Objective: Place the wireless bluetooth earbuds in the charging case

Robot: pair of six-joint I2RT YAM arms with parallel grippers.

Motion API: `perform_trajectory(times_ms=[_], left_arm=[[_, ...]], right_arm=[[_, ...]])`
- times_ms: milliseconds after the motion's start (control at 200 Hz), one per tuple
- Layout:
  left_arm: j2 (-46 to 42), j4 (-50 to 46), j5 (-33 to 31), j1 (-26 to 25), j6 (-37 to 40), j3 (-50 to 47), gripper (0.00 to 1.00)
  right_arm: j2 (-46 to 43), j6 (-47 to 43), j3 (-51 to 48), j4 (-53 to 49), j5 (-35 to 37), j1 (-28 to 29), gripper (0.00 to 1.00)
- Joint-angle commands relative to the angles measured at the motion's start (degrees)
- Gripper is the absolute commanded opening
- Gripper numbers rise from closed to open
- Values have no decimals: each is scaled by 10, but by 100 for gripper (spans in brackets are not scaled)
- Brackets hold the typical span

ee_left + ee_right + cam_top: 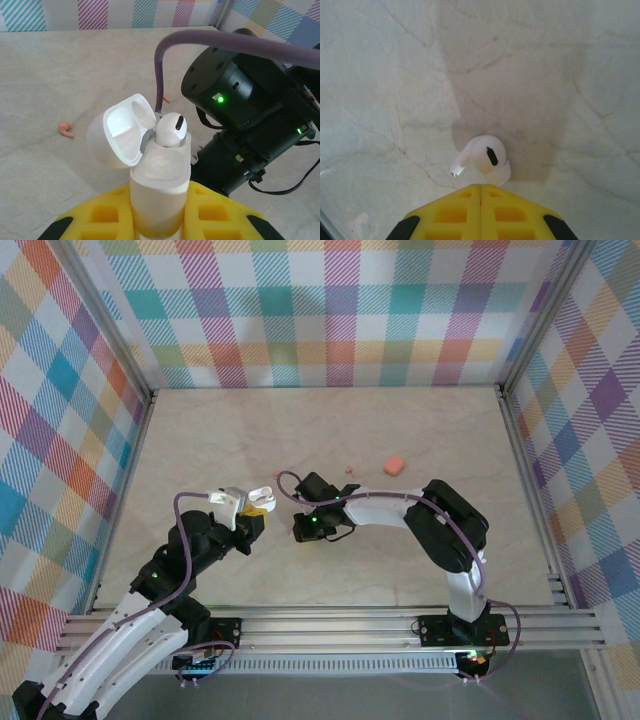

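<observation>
Looking down over my workspace, I saw a pale, marble-veined table (200, 440) boxed in on three sides by walls (330, 310) of bright plaid checks. An aluminium frame (330, 625) ran along the near edge and up the corners.

My left gripper (160, 205) was clamped narrowly around the lower body of the white charging case (160, 175), whose lid (125, 130) stood flipped open to the left. One white earbud (170, 129) sat in the case on the right-hand side, its head poking out.

My right gripper (481, 192) had its yellow fingers pressed fully together, aimed at the veined surface. A second white earbud (482, 159) lay right at their tips, and I could not tell whether they pinched any part of it.

Farther back on the table rested a pinkish-orange case (394, 466), well apart from both my grippers. One pink earbud (66, 129) lay on the bare stone-coloured surface beyond the open lid, and another pink earbud (165, 99) peeked out beside my right arm's purple cable (210, 37).
</observation>
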Motion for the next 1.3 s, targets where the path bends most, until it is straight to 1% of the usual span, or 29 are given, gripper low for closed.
perform_trajectory(times_ms=[0, 155, 325, 515, 555, 715, 840, 955, 1045, 1170, 1295], left_arm=[[-10, 24, 6, -3, -8, -11, 0], [-29, 23, -3, -3, -5, -20, 0], [-30, 21, -8, -3, 6, -21, 0], [-22, 22, -14, -3, 13, -21, 0], [-20, 20, -15, -3, 13, -20, 0], [-18, 9, -19, -3, 19, -25, 0], [-31, -3, -20, -3, 14, -27, 0], [-50, -22, -20, -3, 8, -24, 0], [-61, -31, -18, -3, -2, -24, 0], [-63, -32, -12, -3, -18, -24, 0], [-67, -31, -12, -3, -28, -25, 0]], right_arm=[[19, -22, 35, -17, 12, -13, 6], [30, -27, 59, -23, 8, -29, 6], [34, -34, 92, -38, -1, -34, 6], [9, -45, 77, -45, -11, -33, 8], [4, -47, 73, -51, -10, -33, 12], [2, -44, 86, -100, 19, -25, 41], [15, -57, 108, -125, 34, -5, 49], [40, -79, 138, -148, 34, 8, 50], [52, -94, 156, -161, 36, 15, 48], [62, -113, 176, -183, 55, 20, 46], [58, -123, 179, -197, 82, 22, 46]])
